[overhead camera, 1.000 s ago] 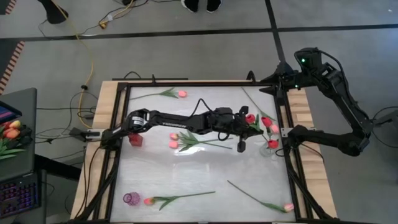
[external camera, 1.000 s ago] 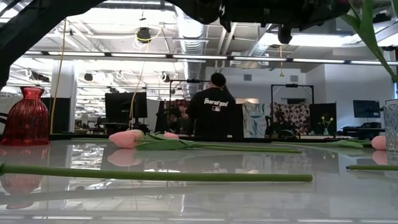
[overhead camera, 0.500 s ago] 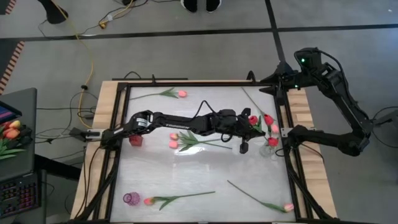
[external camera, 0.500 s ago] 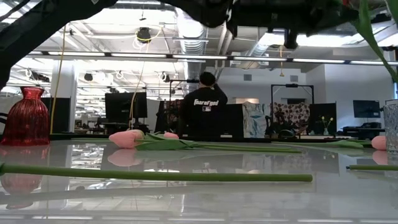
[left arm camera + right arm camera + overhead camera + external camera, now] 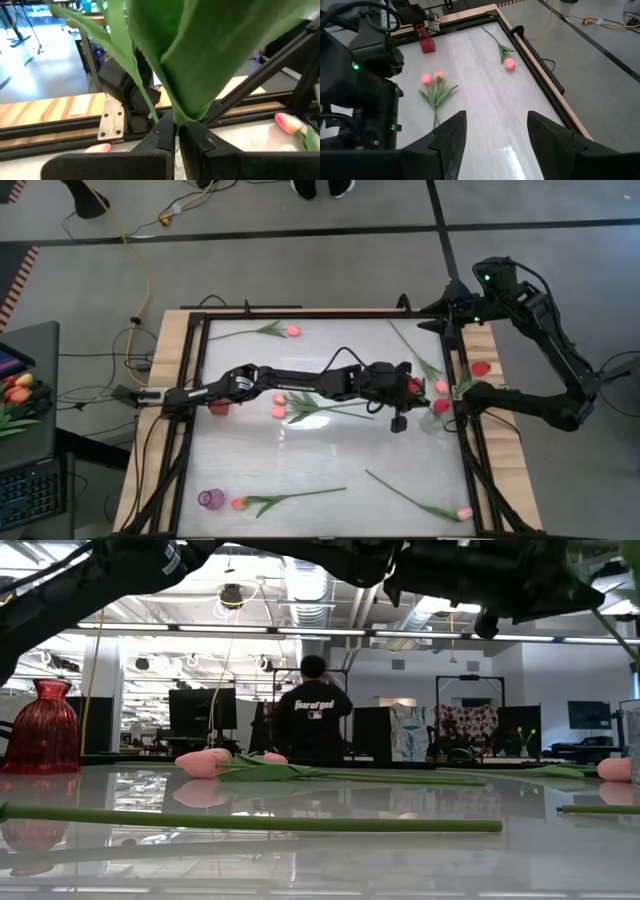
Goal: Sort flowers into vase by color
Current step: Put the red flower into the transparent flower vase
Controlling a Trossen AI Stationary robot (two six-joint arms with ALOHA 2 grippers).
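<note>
My left gripper [image 5: 412, 385] reaches across the table to its right side and is shut on a flower's green stem [image 5: 175, 114]. A broad leaf [image 5: 200, 55] rises beyond the fingers, and a red bud [image 5: 482, 368] shows over the right rail. Just beyond the gripper stands a clear vase [image 5: 432, 422] with a red bud [image 5: 440, 406], and a pink bud [image 5: 441, 387] lies on the table beside it. A red vase [image 5: 40, 725] stands at the left and a small purple vase [image 5: 210, 499] at the near left. My right gripper [image 5: 495, 135] hangs open above the far right corner. My left gripper pinches the stem at the leaf's base [image 5: 176, 119] between its two fingers [image 5: 160, 137]. The fingers come nearly level from the table's left and point toward the right edge. The flower is lifted clear of the table, and its leaf stands up beyond the fingers.
Loose flowers lie on the table: one at the far edge [image 5: 292, 331], two in the middle [image 5: 280, 405], one beside the clear vase, one near the purple vase [image 5: 240, 503], one at the near right [image 5: 463, 512]. A black frame and wooden rails [image 5: 487, 350] border the table. A person [image 5: 315, 720] stands in the room behind.
My left gripper has moved toward the table's right edge and slightly down, tipping its fingers lower, still shut on the stem. The flower went with it, and a red bud now shows out over the right rail. The person in the room behind has walked to the left.
</note>
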